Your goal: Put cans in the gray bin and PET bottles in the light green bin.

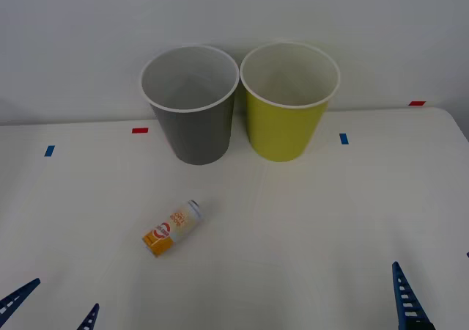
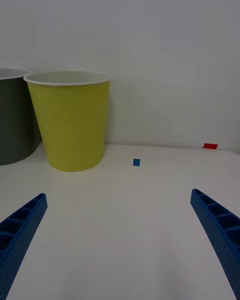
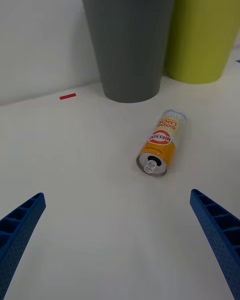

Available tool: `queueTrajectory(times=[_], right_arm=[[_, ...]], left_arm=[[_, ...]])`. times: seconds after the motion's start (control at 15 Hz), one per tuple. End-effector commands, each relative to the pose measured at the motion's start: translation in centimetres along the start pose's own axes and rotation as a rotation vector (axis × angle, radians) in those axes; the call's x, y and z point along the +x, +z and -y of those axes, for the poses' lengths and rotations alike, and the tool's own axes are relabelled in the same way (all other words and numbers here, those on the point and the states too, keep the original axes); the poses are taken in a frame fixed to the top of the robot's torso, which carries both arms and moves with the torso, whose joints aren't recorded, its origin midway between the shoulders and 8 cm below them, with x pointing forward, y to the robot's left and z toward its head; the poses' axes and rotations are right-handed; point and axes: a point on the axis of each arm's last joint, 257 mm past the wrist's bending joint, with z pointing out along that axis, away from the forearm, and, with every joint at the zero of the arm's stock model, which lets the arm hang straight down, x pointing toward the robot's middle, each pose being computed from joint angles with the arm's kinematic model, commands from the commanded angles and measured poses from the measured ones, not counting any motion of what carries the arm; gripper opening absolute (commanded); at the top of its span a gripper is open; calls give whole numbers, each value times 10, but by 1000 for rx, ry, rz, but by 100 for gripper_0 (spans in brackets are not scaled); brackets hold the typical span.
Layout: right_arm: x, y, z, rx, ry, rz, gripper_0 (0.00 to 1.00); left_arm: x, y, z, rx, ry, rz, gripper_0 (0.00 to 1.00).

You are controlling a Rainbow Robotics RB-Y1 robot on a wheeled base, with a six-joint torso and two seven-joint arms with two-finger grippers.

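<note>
The can (image 1: 173, 228) is seen lying on the desk (image 1: 308, 220) before the gray bin (image 1: 192, 104). Both grippers, left (image 3: 120, 245) and right (image 2: 120, 245), are held wide apart, jaws empty.

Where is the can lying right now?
In the front view the can lies on its side on the white table, left of centre, in front of the gray bin and apart from it.

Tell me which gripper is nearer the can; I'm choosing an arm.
Left. The left gripper sits just short of the can; the right gripper is off to its far right.
</note>
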Motion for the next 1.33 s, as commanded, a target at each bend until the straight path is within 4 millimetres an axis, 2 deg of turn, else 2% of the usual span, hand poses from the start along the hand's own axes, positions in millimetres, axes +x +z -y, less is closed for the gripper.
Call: queueTrajectory(times=[0.07,0.4,0.67,1.13,1.33], right_arm=[[0,0,0,0,0,0,100],[0,0,0,0,0,0,100],[0,0,0,0,0,0,100],[0,0,0,0,0,0,100],[0,0,0,0,0,0,100]], left_arm=[[-3,19,5,71,47,-18,100],[-10,51,11,147,111,-77,100],[-10,71,6,176,195,-137,100],[-16,89,11,220,329,-301,100],[-21,103,24,263,355,-334,100]])
